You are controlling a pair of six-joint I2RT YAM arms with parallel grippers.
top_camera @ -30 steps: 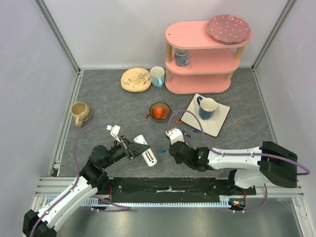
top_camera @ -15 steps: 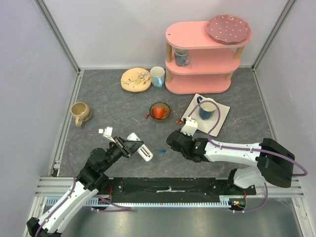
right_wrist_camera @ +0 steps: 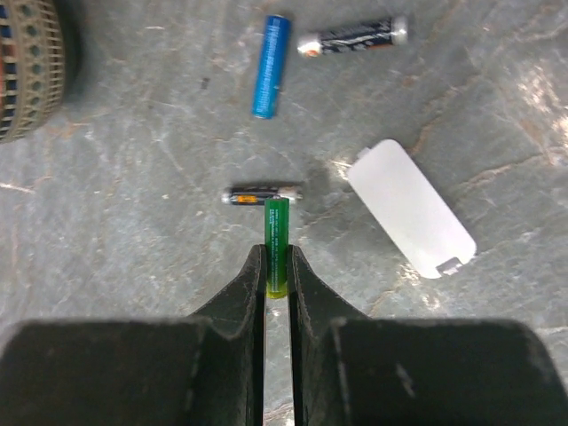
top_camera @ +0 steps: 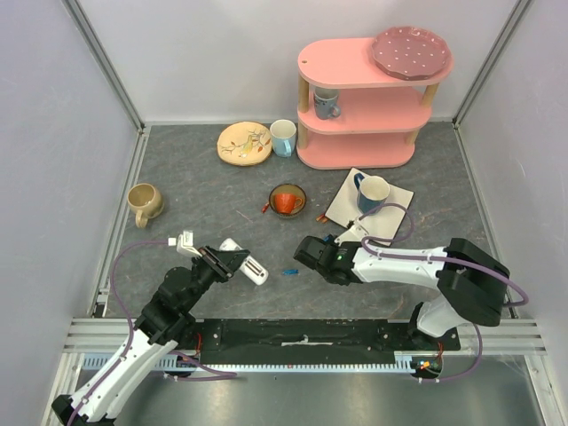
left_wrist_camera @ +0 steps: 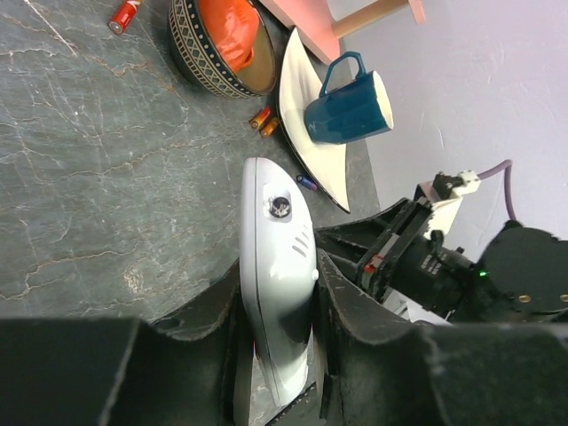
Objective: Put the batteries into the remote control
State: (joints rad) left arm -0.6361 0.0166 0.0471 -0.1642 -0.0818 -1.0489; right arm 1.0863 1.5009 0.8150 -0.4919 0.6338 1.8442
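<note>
My left gripper [left_wrist_camera: 280, 277] is shut on the white remote control [left_wrist_camera: 277, 222] and holds it on edge above the table; both also show in the top view, the gripper [top_camera: 227, 262] and the remote control [top_camera: 246, 265]. My right gripper [right_wrist_camera: 277, 266] is shut on a green battery [right_wrist_camera: 277, 235] that points down at the table, just above a dark battery [right_wrist_camera: 260, 193]. In the top view the right gripper [top_camera: 309, 252] is right of the remote control. A blue battery [right_wrist_camera: 271, 67], another dark battery [right_wrist_camera: 352, 37] and a white battery cover [right_wrist_camera: 410, 208] lie nearby.
A patterned bowl [top_camera: 287, 201] with an orange thing in it stands behind the grippers. A blue mug [top_camera: 371, 193] stands on a white plate [top_camera: 390, 222]. A pink shelf [top_camera: 364, 106], a plate [top_camera: 244, 143], a white cup [top_camera: 283, 137] and a tan mug [top_camera: 145, 203] stand farther off. A blue battery [top_camera: 288, 271] lies between the grippers.
My left gripper has drawn the remote control back to the left. My right wrist has turned, its camera end swinging to the right, and the gripper stays low over the table.
</note>
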